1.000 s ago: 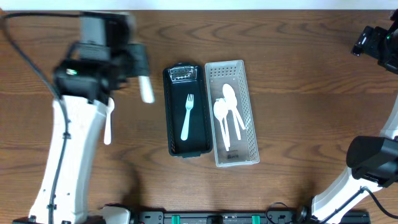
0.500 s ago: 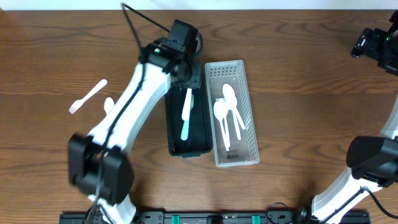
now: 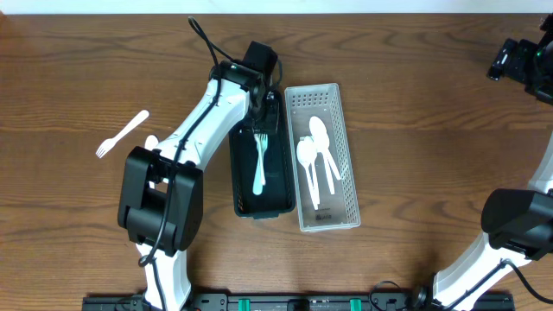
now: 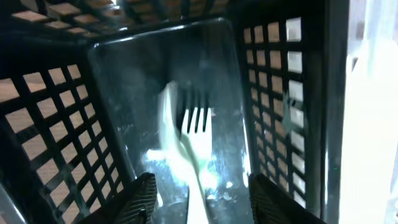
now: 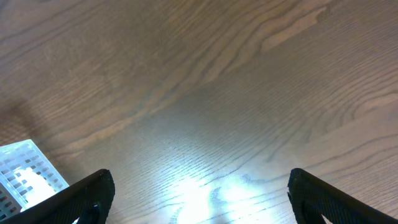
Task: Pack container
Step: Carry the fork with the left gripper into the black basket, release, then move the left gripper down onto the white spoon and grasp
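Observation:
A black mesh basket (image 3: 239,173) stands at mid-table with white forks (image 3: 259,161) lying in it. My left gripper (image 3: 264,107) is open over the basket's far end. In the left wrist view its fingers (image 4: 208,199) straddle a fork (image 4: 196,127) lying on the basket floor (image 4: 124,81), with a second blurred white piece beside it. A white basket (image 3: 346,173) to the right holds several white spoons (image 3: 316,151). Another white fork (image 3: 121,135) lies on the table at left. My right gripper (image 3: 511,59) is open and empty at the far right, over bare wood (image 5: 199,199).
A white spoon (image 3: 150,143) lies on the table left of the black basket, mostly hidden by my left arm. A corner of the white basket (image 5: 28,168) shows in the right wrist view. Wooden table all around.
My left arm swung from the table's left to the black basket carrying a white fork. The fork now lies in the basket and the gripper is open. The right arm stayed still.

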Available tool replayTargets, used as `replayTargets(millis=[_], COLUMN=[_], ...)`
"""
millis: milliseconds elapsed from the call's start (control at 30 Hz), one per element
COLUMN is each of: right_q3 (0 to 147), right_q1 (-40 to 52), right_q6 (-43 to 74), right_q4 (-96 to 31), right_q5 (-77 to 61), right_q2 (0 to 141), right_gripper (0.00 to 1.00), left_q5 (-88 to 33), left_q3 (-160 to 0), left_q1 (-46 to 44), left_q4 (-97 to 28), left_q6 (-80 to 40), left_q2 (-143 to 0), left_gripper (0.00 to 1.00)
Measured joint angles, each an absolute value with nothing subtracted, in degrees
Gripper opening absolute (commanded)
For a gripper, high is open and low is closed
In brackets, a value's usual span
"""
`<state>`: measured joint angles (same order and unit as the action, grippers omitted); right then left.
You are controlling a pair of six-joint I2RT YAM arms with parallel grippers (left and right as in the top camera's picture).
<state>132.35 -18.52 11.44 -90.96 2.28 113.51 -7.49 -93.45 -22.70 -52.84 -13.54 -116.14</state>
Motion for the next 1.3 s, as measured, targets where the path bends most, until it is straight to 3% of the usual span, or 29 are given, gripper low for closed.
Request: replayTargets(millis=[100,267,333,600,867,1300], right_q3=[132.4,132.4,132.4,132.4,132.4,132.4], right_q1=[-18.5,-18.5,-18.5,-18.5,-18.5,-18.5], right_q6=[11.4,11.4,11.3,11.3,11.3,11.2], right_q4=[-91.0,-90.9,-90.9,-90.8,-90.8,-90.8], right_q5=[2.3,2.3,2.3,2.3,2.3,2.2], right_q2=[113.5,113.5,113.5,113.5,113.5,113.5], right_gripper=[0.92,0.93,0.93,0.93,0.93,0.93], left_q5=[-6.4,0.2,2.6,4.9,-1.4,-3.3], left_q3=[-93.4,-93.5,-93.8,-96.4,-91.5,-85.5], left_q1=[-22.7,-22.3,-20.9,1.4,12.6,13.5], left_q4=[-54.2,-59.7,-60.8,-63.9,-64.2,-59.2], left_q6=[-11.6,-7.9,-7.0,-4.8,-1.4,2.5], left_q2=[-114.8,-104.8,-98.6,-84.3,-95.2,-113.2], left_gripper=[0.53,0.76,0.8,0.85,0.86,0.86])
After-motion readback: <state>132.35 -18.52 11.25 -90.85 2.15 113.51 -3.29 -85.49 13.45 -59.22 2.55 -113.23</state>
